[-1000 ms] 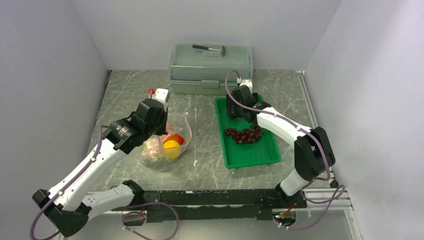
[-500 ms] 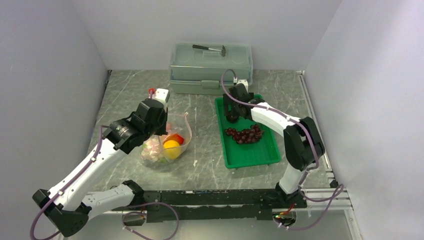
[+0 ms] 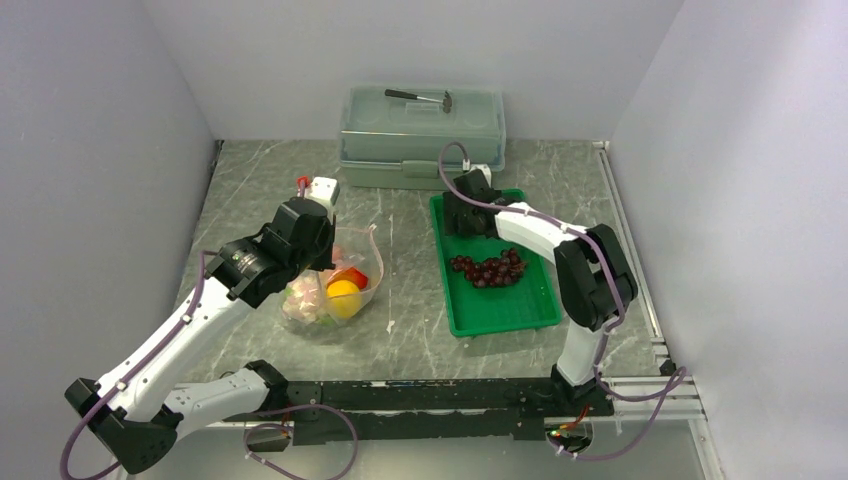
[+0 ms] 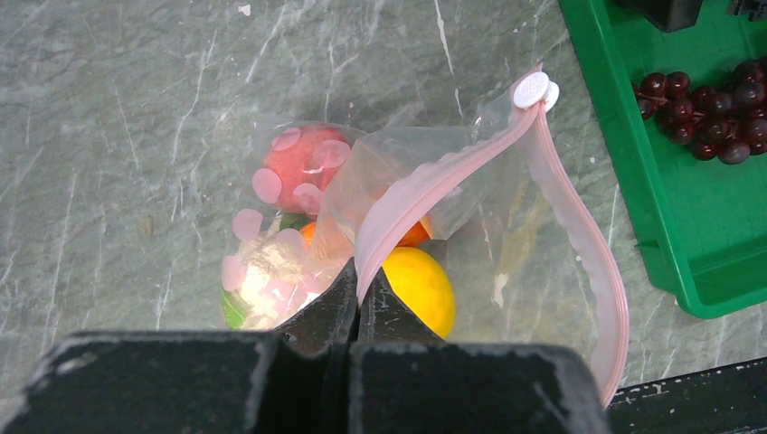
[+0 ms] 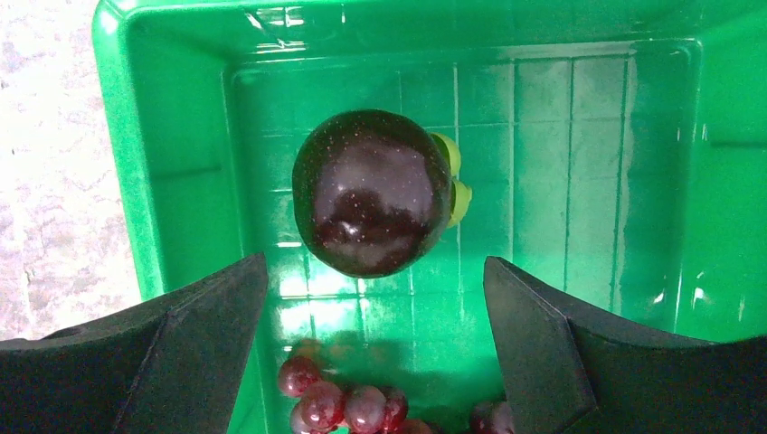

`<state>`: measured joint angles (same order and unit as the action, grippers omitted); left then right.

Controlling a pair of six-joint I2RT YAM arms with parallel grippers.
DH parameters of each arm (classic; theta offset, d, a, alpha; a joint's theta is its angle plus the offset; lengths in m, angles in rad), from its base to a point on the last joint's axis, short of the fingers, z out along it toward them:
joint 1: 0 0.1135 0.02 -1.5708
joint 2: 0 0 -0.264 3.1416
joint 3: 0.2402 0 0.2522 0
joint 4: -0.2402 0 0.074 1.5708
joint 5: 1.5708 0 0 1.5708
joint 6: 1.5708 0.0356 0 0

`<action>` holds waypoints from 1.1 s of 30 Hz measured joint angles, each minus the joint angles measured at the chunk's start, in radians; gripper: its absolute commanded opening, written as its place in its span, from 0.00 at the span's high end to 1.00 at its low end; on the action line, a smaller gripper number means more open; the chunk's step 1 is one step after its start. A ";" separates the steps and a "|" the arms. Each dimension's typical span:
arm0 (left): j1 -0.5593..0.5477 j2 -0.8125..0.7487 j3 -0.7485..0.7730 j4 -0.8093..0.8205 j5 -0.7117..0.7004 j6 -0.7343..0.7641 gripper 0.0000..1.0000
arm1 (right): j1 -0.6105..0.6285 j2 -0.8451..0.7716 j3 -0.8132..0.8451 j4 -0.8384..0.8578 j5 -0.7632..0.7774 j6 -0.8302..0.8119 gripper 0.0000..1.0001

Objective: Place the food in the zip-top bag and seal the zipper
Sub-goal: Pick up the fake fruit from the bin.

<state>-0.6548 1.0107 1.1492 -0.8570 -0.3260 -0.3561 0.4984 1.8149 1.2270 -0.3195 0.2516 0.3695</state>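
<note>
From above, the zip-top bag [image 3: 333,300] lies on the grey marbled table [image 3: 260,180] under the left arm's wrist, which hides the left gripper; a yellow fruit [image 3: 343,292], some red and some pale and green bits show through the plastic. The left wrist view fills this in. The left gripper [image 4: 359,289] is clamped, its 2 fingers pressed together on the pink zipper strip [image 4: 434,194] at the near end of the bag's mouth. The mouth gapes open, and the strip runs up to a round pale tab at its far end. Inside the bag, whose clear plastic carries pale pink dots, sit the yellow fruit, a red fruit [image 4: 303,163] and some pale and green pieces too blurred to name. The top view also shows a grey-green toolbox [image 3: 420,135] at the back of the table with a hammer [image 3: 418,97] lying on its lid. The right gripper [image 3: 460,215] is over the far end of the green tray [image 3: 500,312], and the grapes [image 3: 488,269] lie mid-tray. Only the right wrist view shows a dark round fruit [image 5: 373,192] with a green stem resting on the tray floor near the far wall. There the right gripper [image 5: 373,262] is spread wide and holds nothing, and its fingertips flank the fruit's near side without clear contact.
</note>
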 measured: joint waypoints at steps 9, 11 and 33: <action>0.000 0.000 0.000 0.000 0.000 0.000 1.00 | 0.000 0.053 0.060 0.006 -0.003 0.000 0.10; 0.000 0.000 0.000 0.000 0.000 0.000 1.00 | 0.000 0.071 0.079 0.006 -0.003 0.000 0.13; 0.000 0.000 0.000 0.000 0.000 0.000 1.00 | 0.000 0.071 0.070 0.006 0.001 -0.007 0.64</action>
<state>-0.6548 1.0107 1.1492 -0.8570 -0.3260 -0.3557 0.4984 1.8862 1.2972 -0.3130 0.2527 0.3626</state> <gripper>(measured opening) 0.012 0.547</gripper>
